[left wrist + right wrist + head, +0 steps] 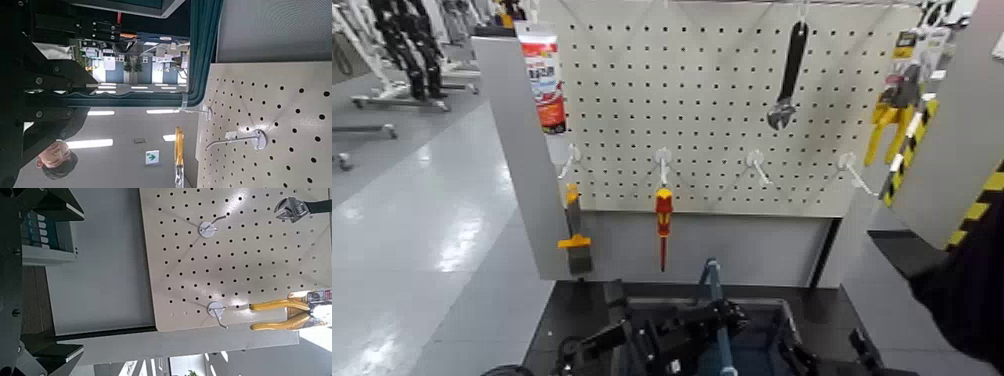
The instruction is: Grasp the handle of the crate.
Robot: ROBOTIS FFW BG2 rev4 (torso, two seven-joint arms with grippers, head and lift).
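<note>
Our left hand sat low at the crate, gripping its handle.

The blue-teal crate lay on the dark desk at the foot of the white pegboard, and its thin blue-grey handle rose over the middle, below the red-yellow screwdriver hanging on a hook. Our left hand was just left of the bar, over the crate's near part; its fingers were closed around the bar. Our right hand waited at the crate's right corner, its fingers wide open. A wrench and yellow pliers hung higher up.
</note>
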